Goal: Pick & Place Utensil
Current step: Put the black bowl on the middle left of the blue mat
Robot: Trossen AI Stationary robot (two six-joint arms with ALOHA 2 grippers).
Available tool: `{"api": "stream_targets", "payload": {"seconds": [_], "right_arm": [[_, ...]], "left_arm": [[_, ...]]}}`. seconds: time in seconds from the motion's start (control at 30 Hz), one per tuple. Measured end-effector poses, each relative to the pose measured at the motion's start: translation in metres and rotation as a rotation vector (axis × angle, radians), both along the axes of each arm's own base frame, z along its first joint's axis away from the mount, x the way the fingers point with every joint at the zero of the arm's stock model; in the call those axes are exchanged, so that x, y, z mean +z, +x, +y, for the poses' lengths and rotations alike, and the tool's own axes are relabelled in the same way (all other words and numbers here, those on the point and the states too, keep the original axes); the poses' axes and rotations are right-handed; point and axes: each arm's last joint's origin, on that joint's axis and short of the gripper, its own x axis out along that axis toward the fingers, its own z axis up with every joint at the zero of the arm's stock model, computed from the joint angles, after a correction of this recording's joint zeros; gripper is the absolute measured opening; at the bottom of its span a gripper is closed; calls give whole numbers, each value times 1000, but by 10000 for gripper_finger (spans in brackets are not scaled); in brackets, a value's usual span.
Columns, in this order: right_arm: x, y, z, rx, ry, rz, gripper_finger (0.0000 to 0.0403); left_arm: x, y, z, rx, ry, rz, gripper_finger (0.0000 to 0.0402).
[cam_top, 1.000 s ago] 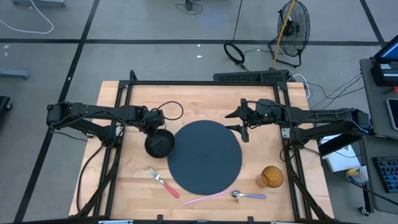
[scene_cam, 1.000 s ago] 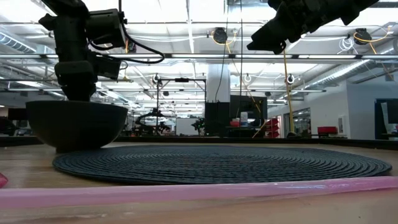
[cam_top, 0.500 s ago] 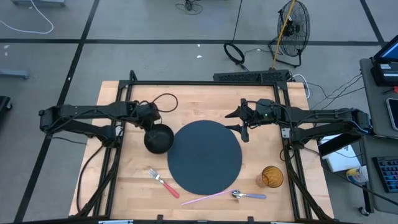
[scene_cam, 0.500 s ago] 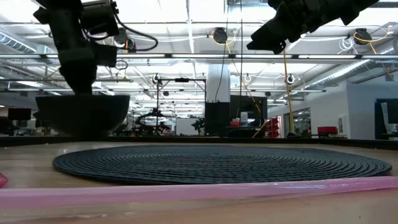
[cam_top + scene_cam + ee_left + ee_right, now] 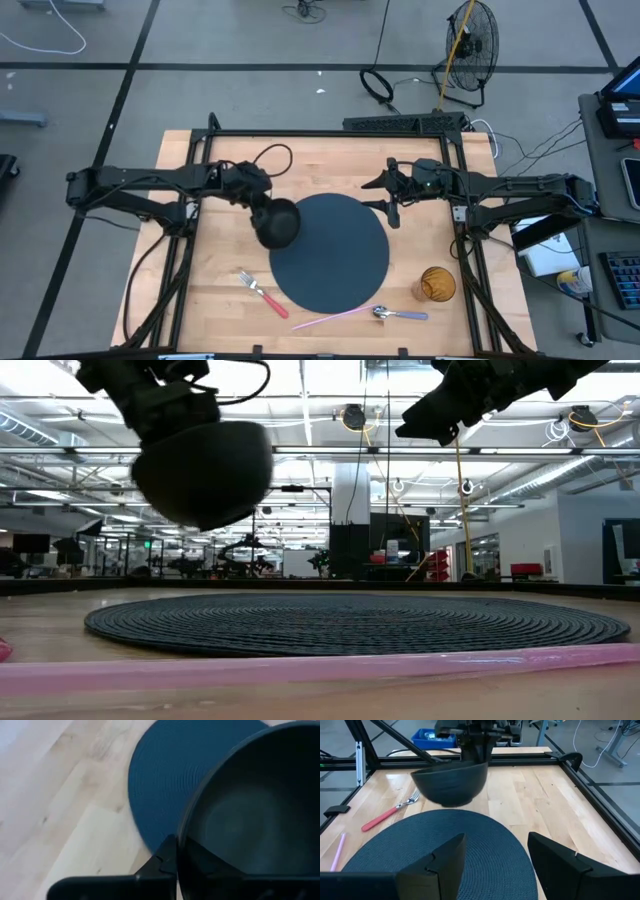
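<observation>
1. Left gripper (image 5: 262, 198) clamping shut on the dark bowl (image 5: 279, 222), hanging tilted, clear of the table, at centre-left over the placemat (image 5: 340, 262) edge.
2. Right gripper (image 5: 393, 194) waiting, jaws wide, empty, upper centre-right.
3. Risking slippage: rim-only pinch, tilting bowl.

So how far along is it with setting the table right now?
Done: the bowl is lifted clear of the table, gripped at its rim by the left gripper. In hand: it hangs over the left edge of the round mat. Left: setting it down, and the fork, spoon and pink straw lie untouched. The right gripper waits open.
</observation>
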Motion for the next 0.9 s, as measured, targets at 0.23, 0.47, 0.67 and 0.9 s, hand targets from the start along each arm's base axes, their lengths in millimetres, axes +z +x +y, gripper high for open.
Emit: {"api": "stream_targets", "payload": {"seconds": [0.23,0.47,0.67,0.9], "right_arm": [[1,0,0,0,-1,-5,210],[2,1,0,1,-8,-23,210],[3,1,0,2,-12,-27,210],[3,1,0,2,-12,-28,210]], "left_arm": [[-16,22,-4,19,-72,0,15],[-30,42,-10,-9,-129,-33,16],[-38,50,-13,-1,-155,-32,7],[-37,53,-19,-5,-168,-52,17]]}}
